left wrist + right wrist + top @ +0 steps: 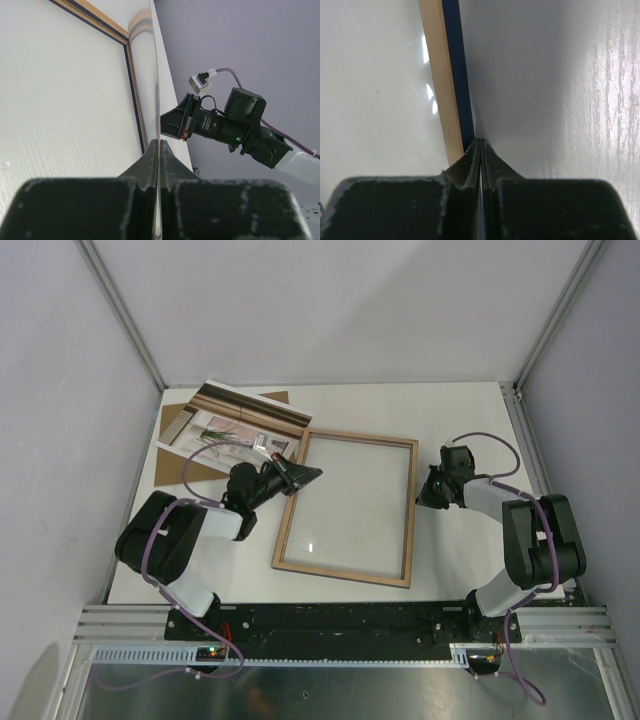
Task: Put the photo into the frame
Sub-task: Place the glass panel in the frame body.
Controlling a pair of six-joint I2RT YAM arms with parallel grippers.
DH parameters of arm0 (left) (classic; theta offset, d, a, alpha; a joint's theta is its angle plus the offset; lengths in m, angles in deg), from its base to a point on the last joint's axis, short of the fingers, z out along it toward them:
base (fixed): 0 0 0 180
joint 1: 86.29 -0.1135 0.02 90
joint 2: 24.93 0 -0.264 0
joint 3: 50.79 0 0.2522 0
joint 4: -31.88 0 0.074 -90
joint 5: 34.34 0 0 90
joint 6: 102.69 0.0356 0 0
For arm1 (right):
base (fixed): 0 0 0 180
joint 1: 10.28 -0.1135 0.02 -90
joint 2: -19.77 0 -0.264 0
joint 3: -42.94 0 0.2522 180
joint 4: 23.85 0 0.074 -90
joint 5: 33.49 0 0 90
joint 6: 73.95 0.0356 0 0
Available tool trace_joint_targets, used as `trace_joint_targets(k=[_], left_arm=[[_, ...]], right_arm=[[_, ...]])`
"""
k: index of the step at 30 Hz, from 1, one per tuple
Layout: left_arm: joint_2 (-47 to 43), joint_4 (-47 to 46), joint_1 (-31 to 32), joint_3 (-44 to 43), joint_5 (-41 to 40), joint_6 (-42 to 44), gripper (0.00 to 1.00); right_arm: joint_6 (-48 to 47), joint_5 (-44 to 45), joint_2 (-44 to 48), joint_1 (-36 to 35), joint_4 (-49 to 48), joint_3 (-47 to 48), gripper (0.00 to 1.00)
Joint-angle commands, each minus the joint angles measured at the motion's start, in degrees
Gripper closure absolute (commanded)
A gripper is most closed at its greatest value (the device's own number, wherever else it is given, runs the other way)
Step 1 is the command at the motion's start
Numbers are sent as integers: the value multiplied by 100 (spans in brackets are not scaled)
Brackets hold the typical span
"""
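The frame (409,510) lies flat mid-table, light wood side up; its navy and wood rail shows in the left wrist view (134,90) and the right wrist view (442,75). The photo (228,420) lies at the back left on a brown backing board (172,458), partly curled. My left gripper (304,475) is at the frame's back left corner, shut (159,143) on a thin clear sheet (155,75) seen edge-on. My right gripper (426,490) is shut, its tips (480,142) against the frame's outer right edge at table level.
White table (455,430) with grey walls on three sides and metal posts at the back corners. A light reflection shows on the clear pane inside the frame (312,547). The right arm also shows in the left wrist view (220,125).
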Motion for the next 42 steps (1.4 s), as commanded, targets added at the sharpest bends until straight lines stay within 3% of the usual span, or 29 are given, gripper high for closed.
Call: trace_joint_targets(k=[1, 19, 42], left_arm=[[92, -268, -1, 72, 146, -132, 100], [258, -207, -77, 79, 350, -276, 100], [-243, 1235, -103, -129, 0, -123, 100]], right_arm=[[-136, 219, -257, -44, 378, -72, 98], [-145, 210, -218, -11, 377, -69, 97], [-153, 192, -142, 24, 396, -68, 98]])
